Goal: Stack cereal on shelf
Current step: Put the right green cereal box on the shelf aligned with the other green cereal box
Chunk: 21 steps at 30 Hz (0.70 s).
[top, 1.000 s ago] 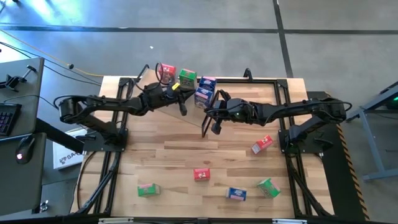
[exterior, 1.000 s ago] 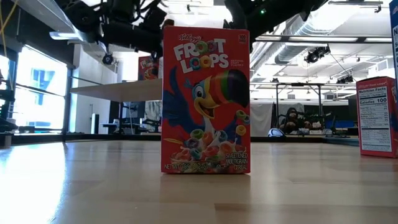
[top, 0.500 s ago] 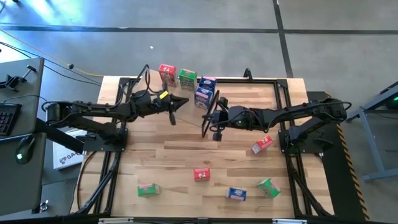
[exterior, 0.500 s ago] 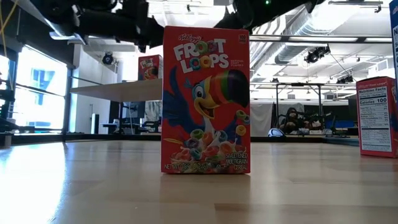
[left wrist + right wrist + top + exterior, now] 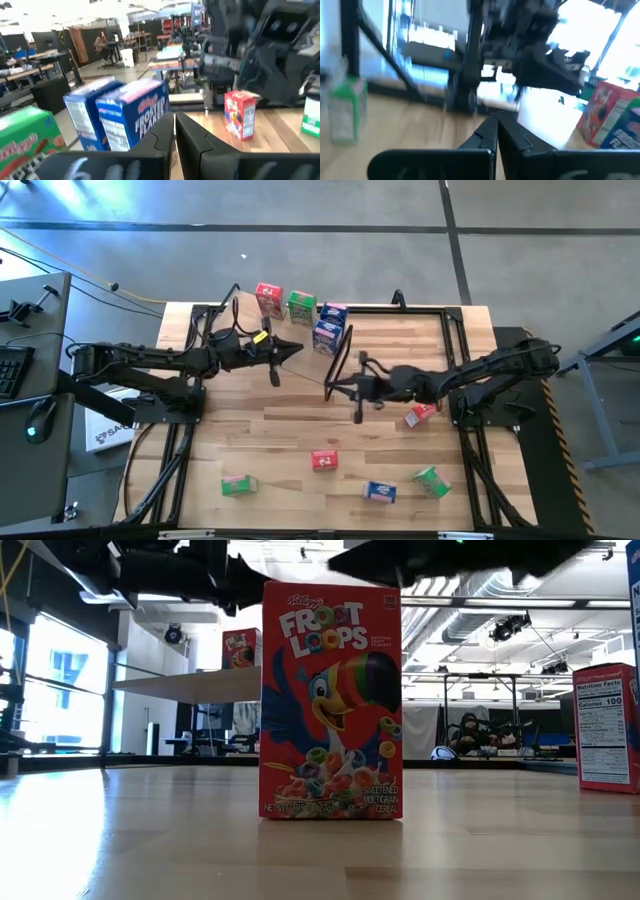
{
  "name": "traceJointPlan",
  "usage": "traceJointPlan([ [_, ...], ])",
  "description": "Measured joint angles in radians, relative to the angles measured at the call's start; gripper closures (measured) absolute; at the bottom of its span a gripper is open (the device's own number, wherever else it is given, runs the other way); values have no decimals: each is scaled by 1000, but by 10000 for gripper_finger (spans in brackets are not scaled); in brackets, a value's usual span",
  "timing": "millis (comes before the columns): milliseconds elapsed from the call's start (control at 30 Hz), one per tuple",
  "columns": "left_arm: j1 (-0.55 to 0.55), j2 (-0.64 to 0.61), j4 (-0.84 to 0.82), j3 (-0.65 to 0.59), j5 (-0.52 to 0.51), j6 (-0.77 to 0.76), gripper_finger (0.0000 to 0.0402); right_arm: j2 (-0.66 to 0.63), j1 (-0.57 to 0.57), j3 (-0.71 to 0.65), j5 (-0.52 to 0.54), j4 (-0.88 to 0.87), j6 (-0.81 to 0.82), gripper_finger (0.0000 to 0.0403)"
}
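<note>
The shelf is a tilted light board point(image 5: 190, 685) at the table's far middle, with a thin black frame end point(image 5: 340, 360). A red point(image 5: 268, 298), a green point(image 5: 301, 305) and two blue cereal boxes point(image 5: 326, 335) stand on it. Five more boxes rest on the tabletop: two red point(image 5: 324, 460) point(image 5: 421, 413), two green point(image 5: 236, 484) point(image 5: 432, 480), one blue point(image 5: 379, 492). My left gripper point(image 5: 292, 350) is shut and empty, just left of the blue boxes point(image 5: 135, 115). My right gripper point(image 5: 338, 388) is shut and empty, by the frame's near end.
Black arm stands flank the table's left and right sides point(image 5: 170, 395) point(image 5: 480, 395). In the low view the nearer red box point(image 5: 330, 700) stands upright on its bottom and another red box point(image 5: 605, 725) stands at the right. Bare slatted wood lies between the shelf and the loose boxes.
My left gripper has drawn back from the blue boxes on the shelf toward the table's left edge and a little nearer, and the boxes stay standing. My right gripper has moved from beside the blue boxes toward the table's near edge.
</note>
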Motion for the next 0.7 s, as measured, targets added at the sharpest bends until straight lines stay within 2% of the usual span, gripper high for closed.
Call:
traceJointPlan([
  [67,-4,-1,-4,1,0,-15,390,-20,11,-93,-2,157,31,403],
  [133,-4,-4,-21,1,0,-33,390,-50,28,-162,7,235,59,403],
  [267,-4,-9,-36,1,0,-55,390,-177,89,-233,111,196,103,403],
  [400,-4,-8,-43,1,0,-61,390,-353,151,-232,265,-111,166,403],
  [533,-3,-8,-52,1,0,-69,390,-497,181,-148,328,-536,341,394],
  [700,-3,-8,-82,1,0,-69,390,-539,203,-18,353,-951,528,337],
])
